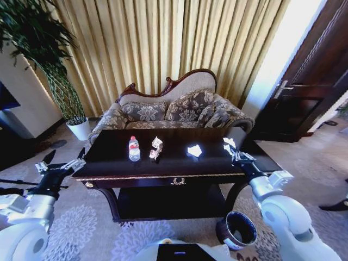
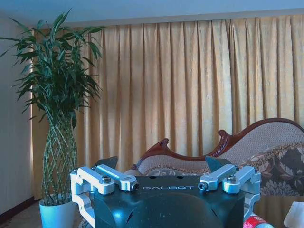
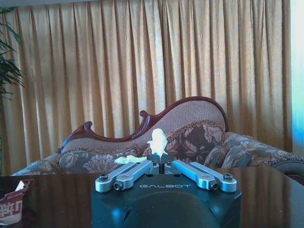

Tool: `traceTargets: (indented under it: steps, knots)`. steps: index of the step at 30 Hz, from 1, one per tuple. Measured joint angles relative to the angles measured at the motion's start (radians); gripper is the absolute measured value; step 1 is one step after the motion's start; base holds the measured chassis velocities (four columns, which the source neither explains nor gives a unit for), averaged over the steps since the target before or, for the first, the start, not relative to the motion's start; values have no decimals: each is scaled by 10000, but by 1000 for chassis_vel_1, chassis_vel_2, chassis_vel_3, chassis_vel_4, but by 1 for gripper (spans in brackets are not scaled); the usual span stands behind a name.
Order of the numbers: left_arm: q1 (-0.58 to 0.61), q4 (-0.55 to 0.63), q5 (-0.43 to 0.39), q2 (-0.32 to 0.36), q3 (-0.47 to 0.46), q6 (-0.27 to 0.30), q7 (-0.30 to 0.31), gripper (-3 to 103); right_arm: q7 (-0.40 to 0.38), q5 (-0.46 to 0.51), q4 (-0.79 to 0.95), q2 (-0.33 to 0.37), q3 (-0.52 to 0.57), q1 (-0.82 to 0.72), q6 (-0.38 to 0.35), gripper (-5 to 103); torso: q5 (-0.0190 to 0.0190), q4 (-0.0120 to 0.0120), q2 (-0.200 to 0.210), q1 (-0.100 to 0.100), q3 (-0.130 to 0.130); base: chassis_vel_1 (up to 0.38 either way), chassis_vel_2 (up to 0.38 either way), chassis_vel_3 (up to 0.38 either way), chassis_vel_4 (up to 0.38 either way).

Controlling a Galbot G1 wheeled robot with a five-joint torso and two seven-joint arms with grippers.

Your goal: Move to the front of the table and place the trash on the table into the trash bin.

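paper piece (image 3: 158, 141) in right claw (image 3: 161, 164)

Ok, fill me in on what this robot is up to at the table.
The robot faces the table. Its right end effector is shut on a piece of crumpled paper at the table's right end. The left end effector hangs open off the left end. A bottle, carton and more paper remain; the trash bin waits below.

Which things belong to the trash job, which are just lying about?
Job: clear plastic bottle, crushed whitish carton, crumpled white paper, dark glossy table, round dark brown bin, right gripper shut on white scrap, left gripper open.
Rest: patterned sofa, potted plant.
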State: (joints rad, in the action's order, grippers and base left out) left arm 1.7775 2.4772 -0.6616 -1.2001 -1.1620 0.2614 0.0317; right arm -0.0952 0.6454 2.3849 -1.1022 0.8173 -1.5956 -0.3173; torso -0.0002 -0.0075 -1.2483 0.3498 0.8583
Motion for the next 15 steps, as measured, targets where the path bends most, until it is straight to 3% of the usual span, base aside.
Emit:
traceTargets:
  steps: [15]
  knots:
    - [90, 168, 1, -8, -6, -23, -4, 100, -22, -103, 154, -103, 62, -149, -32, 1, 0, -1, -1, -3, -1, 105, -103, -103, 102]
